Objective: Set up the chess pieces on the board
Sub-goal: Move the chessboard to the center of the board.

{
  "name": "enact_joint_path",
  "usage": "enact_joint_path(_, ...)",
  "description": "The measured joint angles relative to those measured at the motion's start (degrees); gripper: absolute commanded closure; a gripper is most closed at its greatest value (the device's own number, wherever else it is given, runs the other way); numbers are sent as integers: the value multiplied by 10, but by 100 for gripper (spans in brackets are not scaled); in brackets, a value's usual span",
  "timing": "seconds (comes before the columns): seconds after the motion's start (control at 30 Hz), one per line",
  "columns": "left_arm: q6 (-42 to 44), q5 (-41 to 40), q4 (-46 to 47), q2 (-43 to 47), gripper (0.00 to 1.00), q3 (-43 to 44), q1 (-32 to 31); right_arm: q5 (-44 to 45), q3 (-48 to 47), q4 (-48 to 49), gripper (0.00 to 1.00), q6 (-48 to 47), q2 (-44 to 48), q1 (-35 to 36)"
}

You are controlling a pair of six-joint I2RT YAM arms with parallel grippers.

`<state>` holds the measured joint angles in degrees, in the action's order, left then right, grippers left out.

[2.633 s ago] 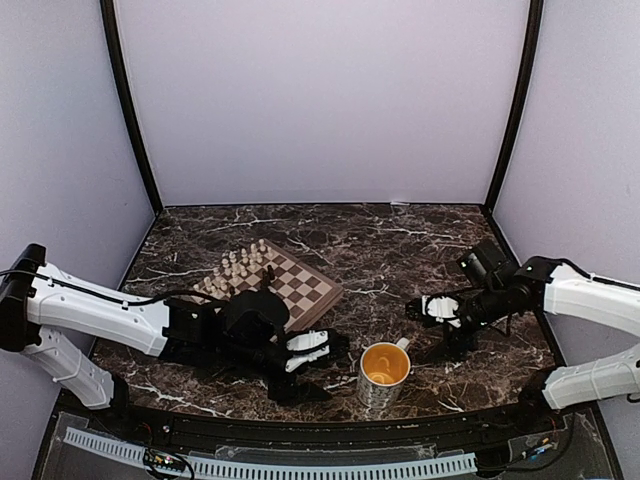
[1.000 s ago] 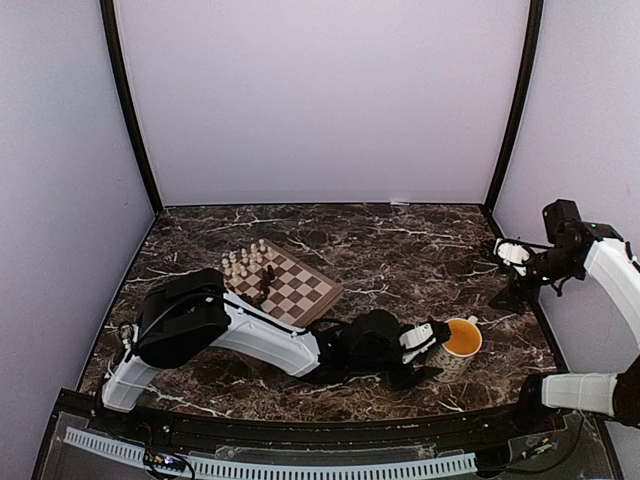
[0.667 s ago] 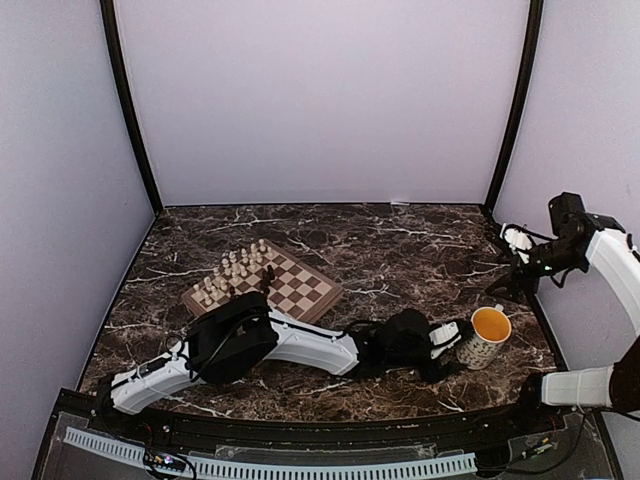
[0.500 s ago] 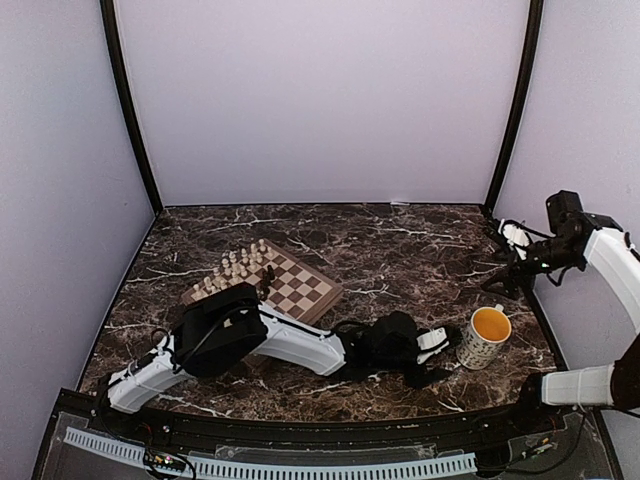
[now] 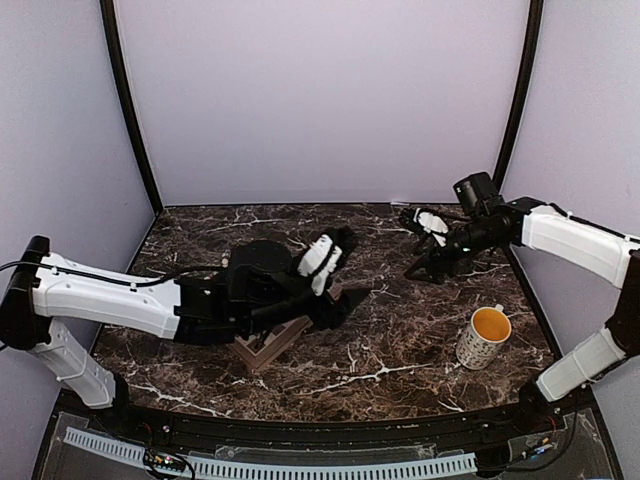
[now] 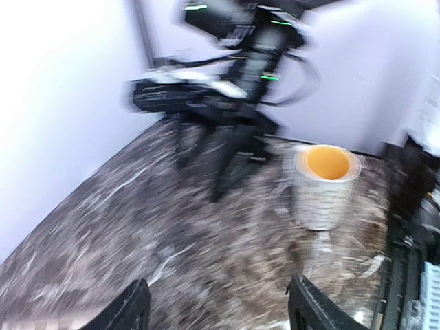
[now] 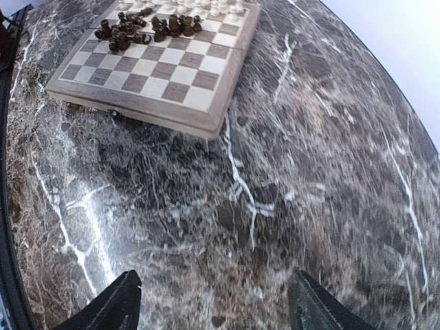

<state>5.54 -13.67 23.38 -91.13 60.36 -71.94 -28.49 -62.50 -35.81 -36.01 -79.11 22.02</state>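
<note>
**A:** Where is the left gripper [image 5: 325,257]?

**B:** It is raised above the worktop [image 5: 400,330]. The board [image 5: 262,346] sits below and behind it. The left arm [image 5: 110,300] lies across most of the board in the overhead view, so only one corner shows.

**A:** And its jaws?

**B:** They are spread wide with nothing between them. Its own camera is smeared by motion, but both fingertips [image 6: 134,313] stand far apart at the lower edge, with only marble in the gap.

**A:** What is ahead of it?

**B:** The mug [image 6: 323,184] is ahead and a little to the right, well apart from it. It stands upright and is orange inside. To the left of the mug and above it, the right arm [image 6: 227,103] is a dark blur.

**A:** What about the right gripper [image 5: 420,222]?

**B:** It is in the air too, well apart from the left one, with the mug behind and below it. Its jaws are also wide and hold nothing. The fingertips [image 7: 113,306] frame bare worktop.

**A:** Where are the chess pieces [image 7: 168,24]?

**B:** They are on the board, ahead and to the left of the right gripper and well apart from it. The dark pieces [image 7: 124,31] are bunched on the far rows, several of them touching. I cannot tell whether any have tipped over. The pale pieces [image 7: 220,8] stand just beyond them and are cut off by the top edge of that view.
</note>
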Motion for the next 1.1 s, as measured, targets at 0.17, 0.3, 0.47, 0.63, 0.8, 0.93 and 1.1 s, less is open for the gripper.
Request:
enact_joint_path(0.17, -157, -185, -136, 152, 39, -94, 65, 73, -58, 69, 44, 82, -98, 116)
enact_joint_path(0.3, -319, -278, -275, 305, 58, -169, 124, 123, -135, 86, 55, 142, -194, 167)
enact_joint_path(0.47, -492, -299, -427, 467, 100, -248, 265, 195, -250, 97, 60, 209, -329, 184)
enact_joint_path(0.63, -531, -187, -459, 485, 100, -327, 444, 248, -324, 94, 69, 222, -431, 182)
enact_joint_path(0.8, -524, -56, -418, 399, 100, -355, 576, 269, -371, 88, 70, 230, -492, 179)
enact_joint_path(0.93, -511, 2, -371, 306, 100, -344, 603, 276, -386, 89, 70, 230, -506, 179)
enact_joint_path(1.1, -506, 52, -300, 202, 100, -342, 635, 278, -409, 93, 69, 225, -524, 174)
